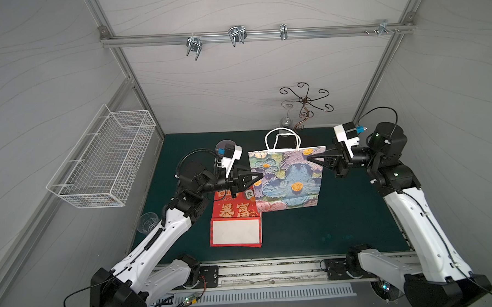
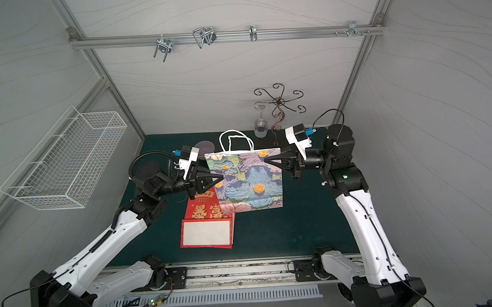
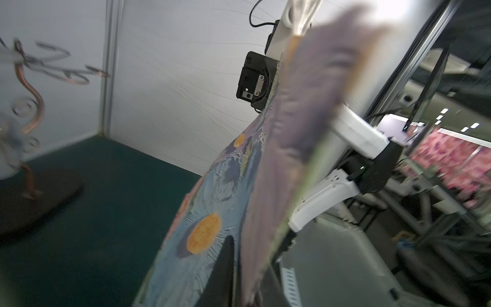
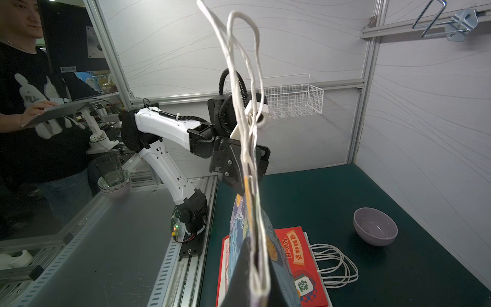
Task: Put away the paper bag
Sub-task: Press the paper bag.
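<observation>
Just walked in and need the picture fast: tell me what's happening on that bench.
Two robot arms hold a floral paper bag upright above the green table. The right tool is shut on the bag's upper corner; the left tool is at the opposite edge, its grip unclear. A red bag lies flat underneath. The wall hooks and wire basket await.

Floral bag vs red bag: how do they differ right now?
Pose: the floral bag is held upright off the table; the red bag lies flat on the green mat.
Contact: the right gripper and left gripper are at the floral bag's two side edges; neither touches the red bag.
Print: the floral bag shows painted flowers, the red bag gold characters.
Shared: both are flattened paper bags with white cord handles.
</observation>
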{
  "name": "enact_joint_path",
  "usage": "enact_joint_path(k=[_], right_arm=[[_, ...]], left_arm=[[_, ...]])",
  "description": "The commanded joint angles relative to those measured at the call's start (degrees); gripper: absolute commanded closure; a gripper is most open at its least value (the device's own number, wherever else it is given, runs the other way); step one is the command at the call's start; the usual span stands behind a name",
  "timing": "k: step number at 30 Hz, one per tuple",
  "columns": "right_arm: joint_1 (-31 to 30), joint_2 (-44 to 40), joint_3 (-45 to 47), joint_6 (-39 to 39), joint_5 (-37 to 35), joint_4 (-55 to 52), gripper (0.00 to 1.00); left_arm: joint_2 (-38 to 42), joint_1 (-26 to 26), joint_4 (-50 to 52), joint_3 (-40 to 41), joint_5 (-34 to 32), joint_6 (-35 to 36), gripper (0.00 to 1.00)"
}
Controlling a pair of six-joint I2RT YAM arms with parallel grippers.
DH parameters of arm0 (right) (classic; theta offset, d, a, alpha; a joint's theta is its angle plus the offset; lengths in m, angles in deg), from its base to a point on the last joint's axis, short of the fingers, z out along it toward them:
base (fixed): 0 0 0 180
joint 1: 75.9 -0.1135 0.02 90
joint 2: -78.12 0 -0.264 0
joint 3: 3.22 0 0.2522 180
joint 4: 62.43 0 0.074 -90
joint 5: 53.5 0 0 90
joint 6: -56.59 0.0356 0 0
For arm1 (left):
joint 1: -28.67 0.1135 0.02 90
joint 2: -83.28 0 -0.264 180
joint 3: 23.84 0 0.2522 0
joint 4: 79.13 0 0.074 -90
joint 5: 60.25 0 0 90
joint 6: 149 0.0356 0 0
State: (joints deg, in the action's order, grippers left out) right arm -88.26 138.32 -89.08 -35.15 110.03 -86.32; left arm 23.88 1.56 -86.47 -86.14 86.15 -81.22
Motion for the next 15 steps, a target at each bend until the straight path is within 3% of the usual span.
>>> enact_joint_path(k=[1,3,6,8,12,15], right_arm=[[-0.20,-0.22,-0.81,2.03,0.29,3.58,1.00],[-0.21,-0.26,-0.83,2.59,0.12,4.33,1.00],[-0.20,-0.14,-0.76,2.97,-0.10,4.75,1.00],[-0.19,-0.04,-0.72,3.00,-0.28,4.69,1.00],[-0.21,0.09,-0.59,3.08,-0.53,4.93,1.00],[-0.21,0.11,-0.59,3.74,-0.72,5.56,1.00]], left_arm=[[0.69,-0.36,1.32,-0.38,0.78,2.39,0.50],[0.90,-0.84,4.55,-0.25,0.21,4.88,0.40],[0.92,-1.45,7.21,0.23,0.16,7.39,0.39],[1.03,-1.57,6.97,0.48,0.59,7.58,0.51],[1.46,-1.63,6.88,0.97,0.99,7.88,0.85],[1.48,-1.62,6.93,1.21,1.28,8.07,0.94]])
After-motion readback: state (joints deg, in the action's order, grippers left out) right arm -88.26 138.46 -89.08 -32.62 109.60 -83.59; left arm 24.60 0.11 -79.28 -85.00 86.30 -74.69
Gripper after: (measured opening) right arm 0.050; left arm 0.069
